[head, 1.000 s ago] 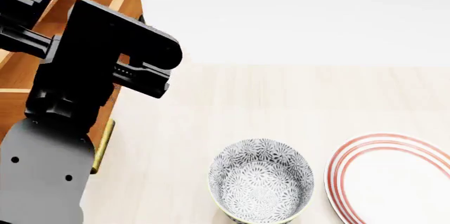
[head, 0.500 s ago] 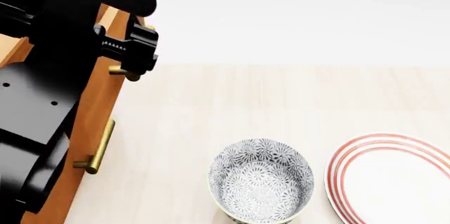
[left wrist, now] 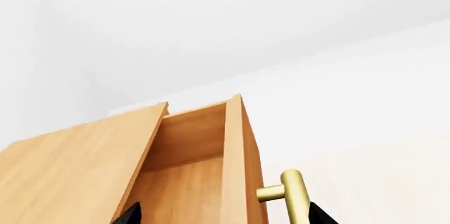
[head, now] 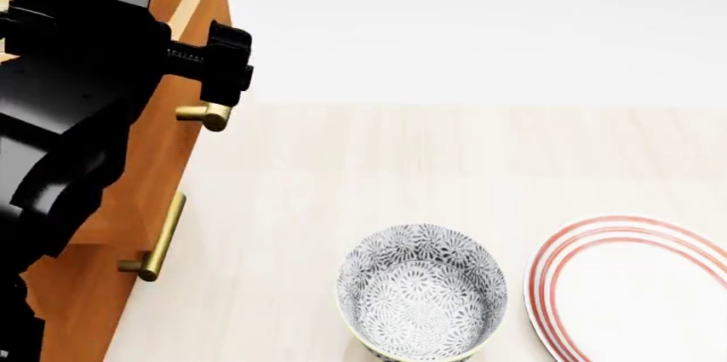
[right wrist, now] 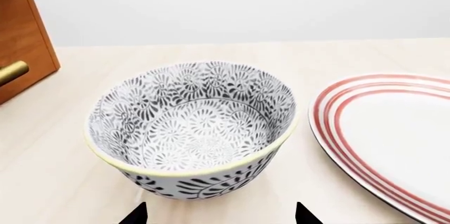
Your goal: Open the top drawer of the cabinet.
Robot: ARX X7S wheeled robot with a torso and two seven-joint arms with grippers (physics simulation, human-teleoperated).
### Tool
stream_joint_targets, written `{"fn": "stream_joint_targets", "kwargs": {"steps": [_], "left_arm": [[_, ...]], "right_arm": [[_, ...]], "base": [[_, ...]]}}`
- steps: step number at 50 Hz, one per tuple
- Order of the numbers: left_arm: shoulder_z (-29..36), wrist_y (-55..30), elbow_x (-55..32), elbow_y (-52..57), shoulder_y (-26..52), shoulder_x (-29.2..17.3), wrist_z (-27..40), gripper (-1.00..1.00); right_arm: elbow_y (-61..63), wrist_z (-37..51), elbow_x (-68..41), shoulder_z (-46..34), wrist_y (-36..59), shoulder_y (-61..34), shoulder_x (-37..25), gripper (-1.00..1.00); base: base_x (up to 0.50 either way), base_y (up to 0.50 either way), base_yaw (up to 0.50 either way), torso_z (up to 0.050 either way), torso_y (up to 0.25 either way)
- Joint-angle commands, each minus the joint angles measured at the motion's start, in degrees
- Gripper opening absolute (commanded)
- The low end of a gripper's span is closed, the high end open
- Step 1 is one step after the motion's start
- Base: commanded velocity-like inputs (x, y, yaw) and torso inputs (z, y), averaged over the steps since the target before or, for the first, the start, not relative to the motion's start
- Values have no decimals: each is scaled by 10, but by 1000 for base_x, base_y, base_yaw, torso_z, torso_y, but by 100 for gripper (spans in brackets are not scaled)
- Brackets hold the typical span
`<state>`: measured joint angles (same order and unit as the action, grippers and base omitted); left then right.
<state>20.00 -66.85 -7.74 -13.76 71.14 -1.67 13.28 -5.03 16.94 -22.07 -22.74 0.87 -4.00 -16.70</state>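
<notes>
Cabinet: tall orange-brown box at the desk's left edge, far-left corner, drawer fronts facing right toward the open desk.

Top drawer: highest front; in the left wrist view it stands out from the carcass with a gap behind it and light box sides showing, so judged partly open. Its handle is a brass bar, long axis running along the front, parallel to the desk's left edge. In the head view one post of it shows just beside the left arm.

Left gripper: directly over the top drawer. Two dark fingertips appear well apart, straddling the front and handle; it reads as spread, clasping nothing. The handle lies between the tips, near the right-hand one.

Lower handle: brass bar on a drawer below, untouched.

Right gripper: hovers near the desk's front edge in front of the bowl; tips parted, nothing held. Well apart from the cabinet.

Plate: red-ringed, just right of the bowl, toward the desk's right edge.

Key relation: the left arm is the nearer one by far. Pull direction, judged from the front's facing, is rightward, across the bar's long axis, away from the desk's left edge.
</notes>
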Motion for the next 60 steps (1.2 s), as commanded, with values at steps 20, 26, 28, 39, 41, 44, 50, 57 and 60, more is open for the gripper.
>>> {"fn": "stream_joint_targets", "kwargs": {"steps": [20,26,28,39,41,44,50,57,60], "left_arm": [[-92,10,-217,-147,83,8,124,100],[-93,19,-231,-166,91,6,138,100],[-101,23,-238,-178,96,5,140,100],[-130,25,-283,-225,113,8,163,100],[-135,25,-292,-235,116,9,170,100],[-144,23,-311,-252,119,10,174,100],[-149,24,-337,-267,123,8,188,100],[-165,23,-368,-280,133,6,207,100],[-163,30,-372,-286,134,5,209,100]], "right_arm": [[-3,-11,7,6,-1,-1,9,100],[-2,-10,5,6,2,-2,8,100],[-2,-10,5,5,2,-2,8,100],[1,-9,2,4,3,0,5,100],[2,-8,2,3,3,0,5,100],[2,-8,1,3,3,0,5,100],[2,-7,1,2,3,-1,4,100],[-3,-7,-1,2,1,-4,5,100],[-6,-7,-2,2,1,-5,5,100]], "base": [[0,0,0,0,0],[0,0,0,0,0],[0,0,0,0,0],[0,0,0,0,0],[0,0,0,0,0],[0,0,0,0,0],[0,0,0,0,0],[0,0,0,0,0],[0,0,0,0,0]]}}
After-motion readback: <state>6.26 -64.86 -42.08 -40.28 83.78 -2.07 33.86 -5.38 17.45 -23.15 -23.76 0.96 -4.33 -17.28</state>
